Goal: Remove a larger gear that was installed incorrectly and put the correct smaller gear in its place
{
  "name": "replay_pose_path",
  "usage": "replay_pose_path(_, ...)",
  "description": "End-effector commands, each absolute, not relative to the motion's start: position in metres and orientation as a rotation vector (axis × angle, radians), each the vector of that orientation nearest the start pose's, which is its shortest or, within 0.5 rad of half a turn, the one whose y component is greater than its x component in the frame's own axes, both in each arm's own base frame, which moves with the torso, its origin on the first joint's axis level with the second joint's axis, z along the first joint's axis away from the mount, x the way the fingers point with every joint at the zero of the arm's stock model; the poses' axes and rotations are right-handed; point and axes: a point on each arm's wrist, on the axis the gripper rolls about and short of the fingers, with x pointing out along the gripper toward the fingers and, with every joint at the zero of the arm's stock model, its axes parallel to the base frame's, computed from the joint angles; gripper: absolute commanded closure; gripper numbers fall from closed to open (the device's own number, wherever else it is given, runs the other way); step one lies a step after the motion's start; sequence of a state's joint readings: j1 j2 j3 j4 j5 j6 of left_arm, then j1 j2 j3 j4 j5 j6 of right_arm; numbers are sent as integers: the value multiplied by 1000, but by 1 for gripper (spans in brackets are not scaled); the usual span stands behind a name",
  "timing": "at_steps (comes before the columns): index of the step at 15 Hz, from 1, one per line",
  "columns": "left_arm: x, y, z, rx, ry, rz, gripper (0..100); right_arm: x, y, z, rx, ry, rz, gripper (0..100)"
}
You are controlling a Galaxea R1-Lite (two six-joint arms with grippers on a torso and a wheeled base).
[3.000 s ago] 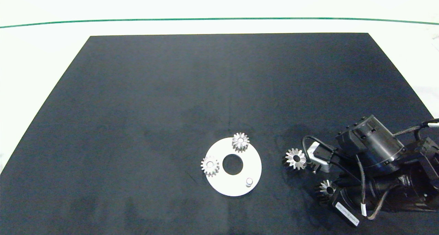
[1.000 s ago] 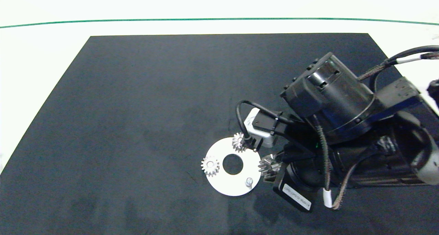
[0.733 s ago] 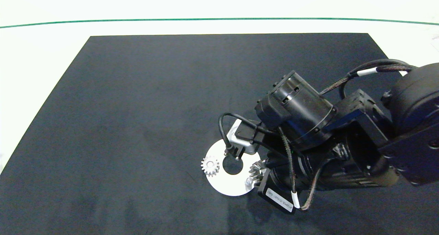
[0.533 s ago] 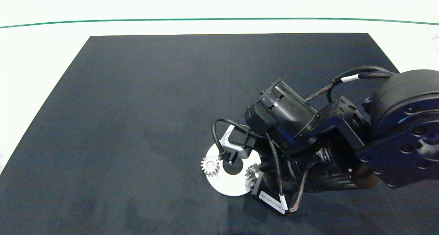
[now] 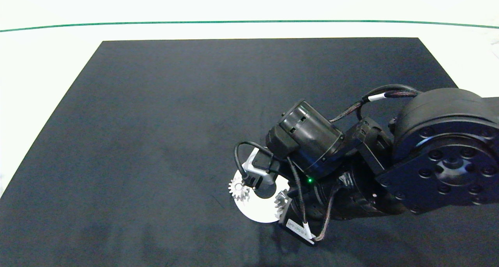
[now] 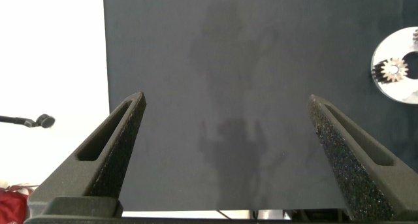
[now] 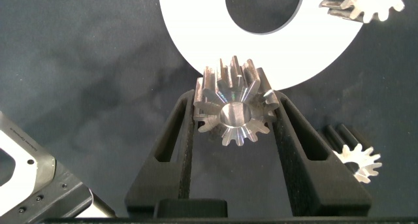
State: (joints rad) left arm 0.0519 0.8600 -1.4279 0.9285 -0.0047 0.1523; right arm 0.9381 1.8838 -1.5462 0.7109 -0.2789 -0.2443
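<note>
Now, right hand (image 7: 234, 116) clamps smaller gear (image 7: 233, 110) over disc (image 7: 196, 38) rim (left hand (image 6: 228, 106) open).

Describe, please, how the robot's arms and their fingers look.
The right arm is black, built of round bolted joints and a cylindrical motor housing, with braided cables marked by white bands, a white label and a green light. The fingers are dark slotted wedges; the left gripper's fingers carry coarse foam pads.
</note>
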Motion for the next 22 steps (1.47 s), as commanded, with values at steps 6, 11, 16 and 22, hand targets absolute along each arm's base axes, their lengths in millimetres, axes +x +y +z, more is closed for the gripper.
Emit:
replay_pose_path(6, 7, 0, 348, 143, 369, 19, 0, 207, 266, 203, -844, 831, 700, 72)
replay_pose_path(11, 7, 0, 348, 143, 369, 19, 0, 208, 270, 200, -847, 836, 700, 72)
replay_pose_path(16, 7, 0, 348, 143, 369, 19, 0, 209, 271, 198, -845, 840, 700, 72)
replay_pose_path(22, 5, 0, 348, 143, 365, 19, 0, 210, 271, 196, -849, 845, 696, 72)
